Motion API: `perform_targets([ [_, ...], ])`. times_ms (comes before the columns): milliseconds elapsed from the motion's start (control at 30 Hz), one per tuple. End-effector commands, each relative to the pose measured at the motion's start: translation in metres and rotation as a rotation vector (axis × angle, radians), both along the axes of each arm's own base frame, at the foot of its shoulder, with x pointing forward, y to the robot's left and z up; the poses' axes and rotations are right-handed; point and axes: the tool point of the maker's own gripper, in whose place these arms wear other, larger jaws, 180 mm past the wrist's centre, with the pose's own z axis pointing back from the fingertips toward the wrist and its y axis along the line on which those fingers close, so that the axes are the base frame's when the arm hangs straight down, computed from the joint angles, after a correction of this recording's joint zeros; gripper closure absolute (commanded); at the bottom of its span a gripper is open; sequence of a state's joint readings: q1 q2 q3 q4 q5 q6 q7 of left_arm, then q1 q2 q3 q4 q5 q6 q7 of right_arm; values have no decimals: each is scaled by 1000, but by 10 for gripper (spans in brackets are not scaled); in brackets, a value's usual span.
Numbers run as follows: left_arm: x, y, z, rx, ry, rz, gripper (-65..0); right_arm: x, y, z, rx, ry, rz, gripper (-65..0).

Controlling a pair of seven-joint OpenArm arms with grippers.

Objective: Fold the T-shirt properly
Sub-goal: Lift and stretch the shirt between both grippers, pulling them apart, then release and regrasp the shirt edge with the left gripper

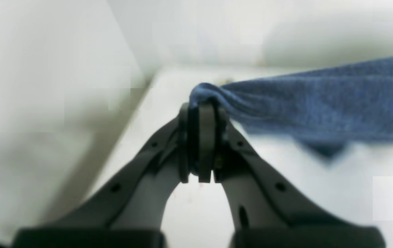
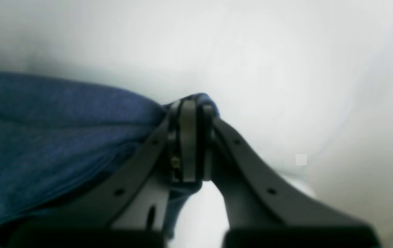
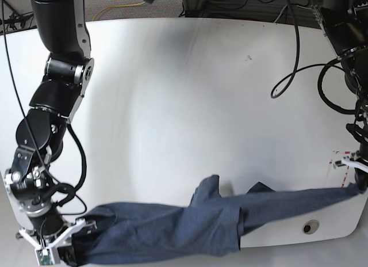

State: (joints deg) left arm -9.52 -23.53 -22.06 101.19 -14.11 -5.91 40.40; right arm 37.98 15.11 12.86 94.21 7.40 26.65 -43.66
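The dark slate-blue T-shirt (image 3: 190, 224) is stretched in a long band across the front of the white table (image 3: 190, 106). My left gripper (image 1: 201, 103) is shut on one end of it; the fabric (image 1: 320, 100) runs off to the right in the left wrist view. In the base view this gripper (image 3: 356, 189) is at the right edge of the table. My right gripper (image 2: 191, 103) is shut on the other end; the cloth (image 2: 52, 137) bunches to its left. In the base view it (image 3: 72, 244) is at the front left corner. No lettering or label shows.
Black cables (image 3: 293, 42) hang at the back right. A small round hole (image 3: 310, 227) sits in the table near the front right edge. Red marks (image 3: 339, 163) lie by the right edge. Both arms stand at the table's sides.
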Motion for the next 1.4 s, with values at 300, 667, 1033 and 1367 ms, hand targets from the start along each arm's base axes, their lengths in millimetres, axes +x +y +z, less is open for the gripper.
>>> perform_targets([
  [300, -58, 1, -88, 13, 174, -4, 0, -49, -28, -130, 212, 220, -43, 0],
  [667, -123, -1, -153, 26, 373, -27, 0, -111, -33, -204, 325, 375, -63, 0],
  [1033, -172, 10, -175, 27, 487, -58, 0, -164, -14, -233, 389, 457, -17, 0],
  [1367, -203, 30, -174, 54, 545, -55, 0, -198, -8, -254, 393, 529, -13, 0],
])
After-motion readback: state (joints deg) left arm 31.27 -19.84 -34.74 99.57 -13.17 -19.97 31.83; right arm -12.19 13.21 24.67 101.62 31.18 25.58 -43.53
